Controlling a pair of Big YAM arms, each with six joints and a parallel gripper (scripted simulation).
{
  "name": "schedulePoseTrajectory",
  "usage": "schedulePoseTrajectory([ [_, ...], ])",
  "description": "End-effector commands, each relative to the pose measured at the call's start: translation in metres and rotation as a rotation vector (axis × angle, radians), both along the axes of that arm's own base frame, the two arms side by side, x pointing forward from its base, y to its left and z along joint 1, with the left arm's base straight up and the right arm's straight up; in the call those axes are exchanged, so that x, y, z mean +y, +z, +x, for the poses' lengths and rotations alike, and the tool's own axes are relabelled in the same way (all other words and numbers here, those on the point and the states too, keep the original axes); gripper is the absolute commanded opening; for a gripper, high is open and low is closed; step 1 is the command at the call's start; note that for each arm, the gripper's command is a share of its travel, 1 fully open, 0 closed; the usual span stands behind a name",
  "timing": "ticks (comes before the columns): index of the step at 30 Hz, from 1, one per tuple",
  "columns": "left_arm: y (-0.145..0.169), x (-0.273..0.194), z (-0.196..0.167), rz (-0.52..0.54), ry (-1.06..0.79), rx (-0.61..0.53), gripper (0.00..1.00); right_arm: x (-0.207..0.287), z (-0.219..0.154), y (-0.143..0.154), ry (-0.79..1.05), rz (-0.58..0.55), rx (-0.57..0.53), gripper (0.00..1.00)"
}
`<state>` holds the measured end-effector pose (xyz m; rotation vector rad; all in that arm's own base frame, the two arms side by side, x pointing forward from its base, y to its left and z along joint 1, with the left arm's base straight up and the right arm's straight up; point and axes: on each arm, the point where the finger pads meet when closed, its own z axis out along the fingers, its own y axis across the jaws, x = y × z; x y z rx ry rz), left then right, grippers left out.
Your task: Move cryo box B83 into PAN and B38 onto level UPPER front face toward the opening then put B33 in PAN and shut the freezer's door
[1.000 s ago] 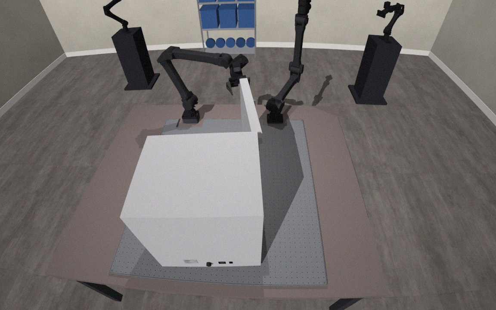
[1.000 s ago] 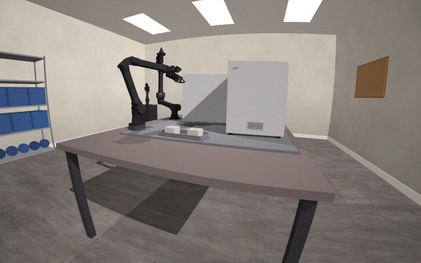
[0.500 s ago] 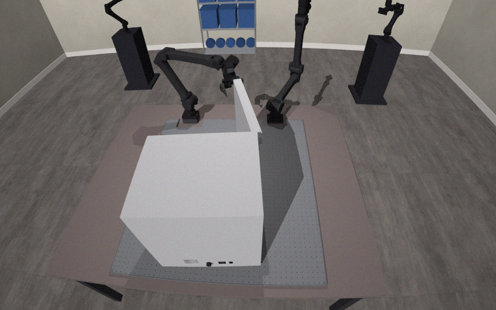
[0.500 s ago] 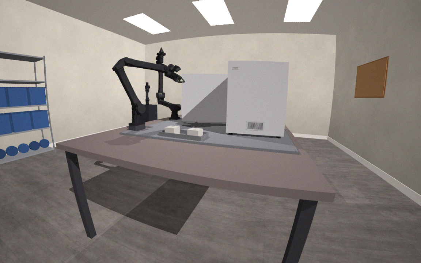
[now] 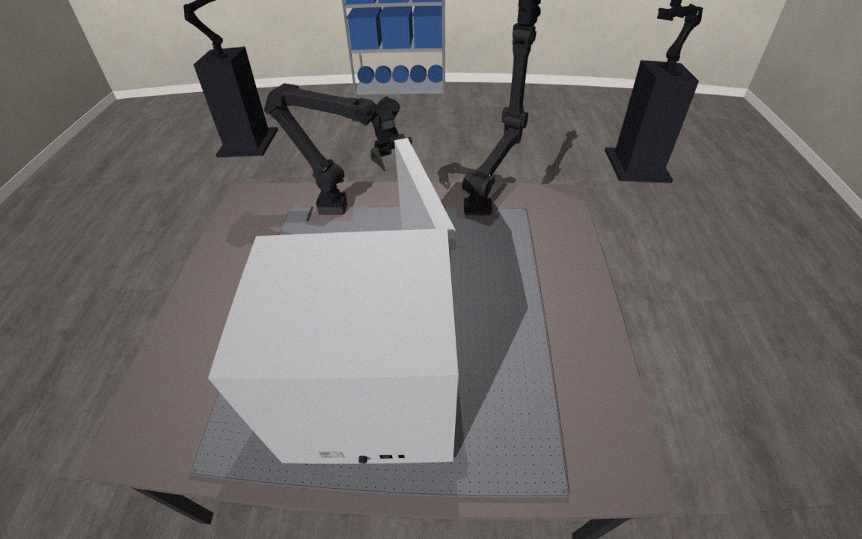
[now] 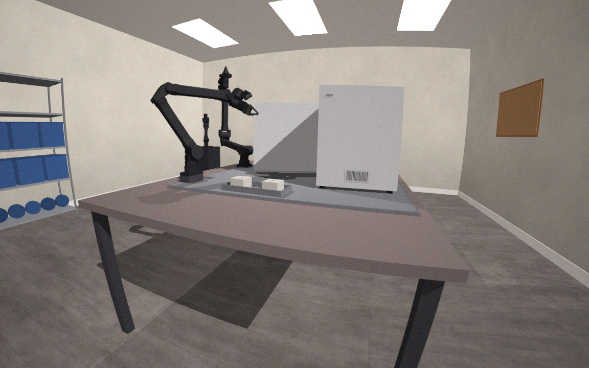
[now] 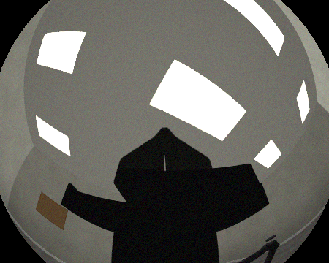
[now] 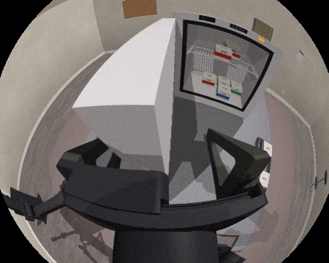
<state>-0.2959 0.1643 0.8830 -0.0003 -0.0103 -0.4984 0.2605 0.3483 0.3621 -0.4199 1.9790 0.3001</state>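
Note:
The freezer [image 5: 354, 301] [image 6: 358, 132] stands with its door [image 5: 411, 194] [image 6: 282, 132] [image 8: 124, 80] wide open. My right gripper [image 6: 255, 111] [image 8: 165, 133] is open around the door's free end; the door partly hides one finger. My left gripper [image 6: 225, 69] [image 7: 164, 132] is shut, empty and points straight up. In the right wrist view, a red-fronted box [image 8: 223, 51] stands on the wire shelf [image 8: 245, 65], others behind it. Below are a red-fronted box [image 8: 209, 78], a blue-fronted box [image 8: 224, 90] and green-fronted ones. The pan [image 6: 250, 189] holds two boxes [image 6: 241, 181] [image 6: 272, 184]. IDs are unreadable.
The base plate [image 5: 521, 415] [image 6: 369, 201] lies on the table [image 5: 595, 375] [image 6: 287, 228]. An orange lamp [image 8: 261, 39] is lit above the freezer's opening. The opened door stands out from the freezer's front, between the two arms.

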Motion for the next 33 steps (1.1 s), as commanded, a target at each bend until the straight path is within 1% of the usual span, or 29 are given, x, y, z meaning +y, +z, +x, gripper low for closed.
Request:
schedulePoseTrajectory([
  [1, 0.001, -0.006, 0.012, 0.016, -0.012, 0.033, 0.0, -0.014, 0.009, 0.008, 0.01, 0.003, -0.031, 1.0],
  [33, 0.001, -0.006, 0.012, 0.016, -0.012, 0.033, 0.0, -0.079, 0.044, 0.008, 0.176, -0.005, -0.045, 1.0],
])
